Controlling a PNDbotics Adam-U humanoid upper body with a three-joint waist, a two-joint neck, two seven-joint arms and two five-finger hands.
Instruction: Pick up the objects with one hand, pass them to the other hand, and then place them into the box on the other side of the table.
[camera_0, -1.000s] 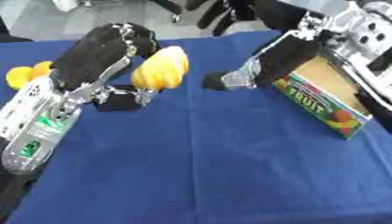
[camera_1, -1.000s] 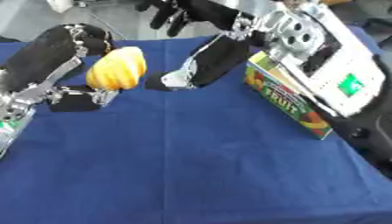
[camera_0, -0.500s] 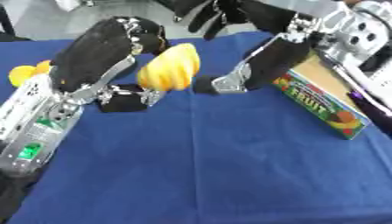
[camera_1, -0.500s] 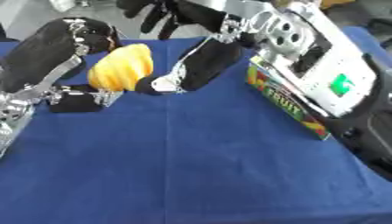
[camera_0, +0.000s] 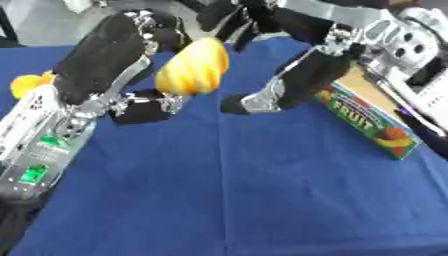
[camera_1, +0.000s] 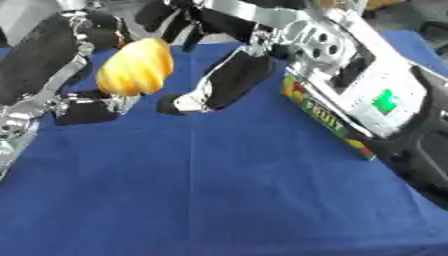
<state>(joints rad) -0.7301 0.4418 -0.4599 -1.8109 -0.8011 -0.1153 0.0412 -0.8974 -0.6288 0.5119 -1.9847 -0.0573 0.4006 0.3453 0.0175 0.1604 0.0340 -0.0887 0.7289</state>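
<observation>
Left hand (camera_0: 109, 60), black and bulky, comes in from the left side of the left eye view and is curled round a yellow-orange fruit (camera_0: 192, 67), held up above the blue desk (camera_0: 245, 190). Its thumb (camera_0: 144, 110) sits below the fruit. Just right of the fruit, the right hand (camera_0: 289, 85) reaches in from the upper right, dark fingers pointing down and left toward the fruit, with a gap between them; whether those fingers are spread or curled is unclear. Right of the fruit and beyond the right hand, a box (camera_0: 372, 122) printed with the word FRUIT lies on the desk. Far left of the fruit, another yellow object (camera_0: 31, 82) shows behind the left arm.

From the right eye view, the fruit (camera_1: 136, 67) again sits in the left hand (camera_1: 39, 65), lifted off the desk (camera_1: 219, 200). The right hand (camera_1: 219, 85) hangs just right of the fruit, not touching it. The box (camera_1: 328, 120) lies to the right of the fruit, partly hidden by the silver right arm.
</observation>
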